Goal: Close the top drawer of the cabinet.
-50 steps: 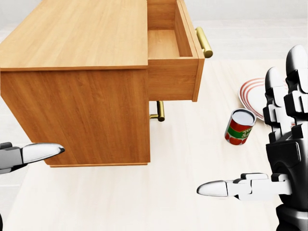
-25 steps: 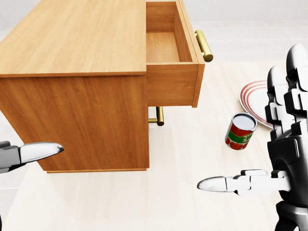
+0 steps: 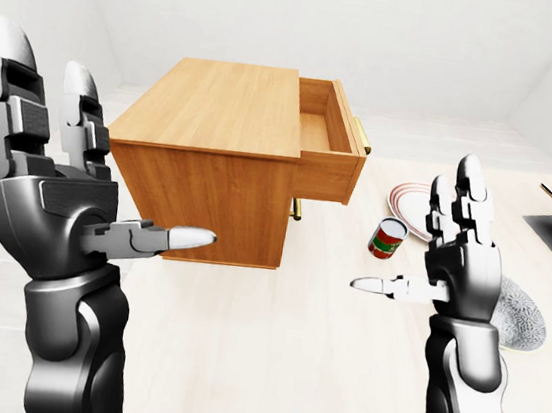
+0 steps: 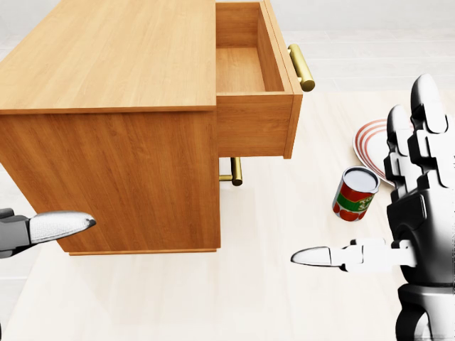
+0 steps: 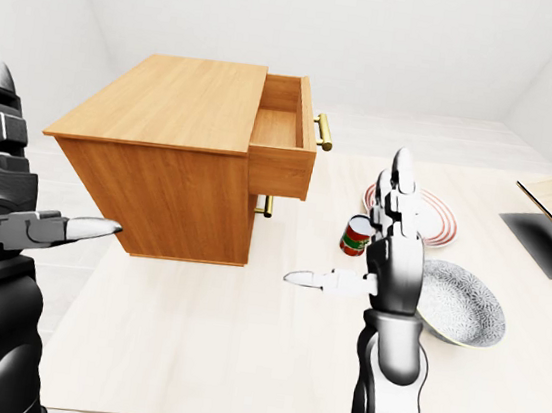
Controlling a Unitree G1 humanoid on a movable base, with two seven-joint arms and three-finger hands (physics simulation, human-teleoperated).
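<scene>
Wooden cabinet (image 4: 106, 121) standing on a pale surface (image 4: 270, 284), filling the left and centre of the head view. Top drawer (image 4: 252, 85) pulled out toward the right of that view, interior bare, brass handle (image 4: 301, 67) on its face; a second brass handle (image 4: 234, 171) visible lower down beneath the open drawer. Left robot hand (image 3: 46, 188) raised at the left of the left-eye view, fingers spread apart and upright, thumb pointing across toward the cabinet's side, holding nothing. Right robot hand (image 3: 456, 259) raised at the right, likewise open with fingers apart and thumb extended to the left, well apart from the drawer. Red and green can (image 4: 354, 192) upright on the surface just right of the cabinet, beside a red-rimmed plate (image 4: 373, 145). Speckled bowl (image 5: 460, 305) to the right of the right robot hand in the right-eye view. Dark flat stand (image 5: 549, 240) with wooden panels at the far right edge.
</scene>
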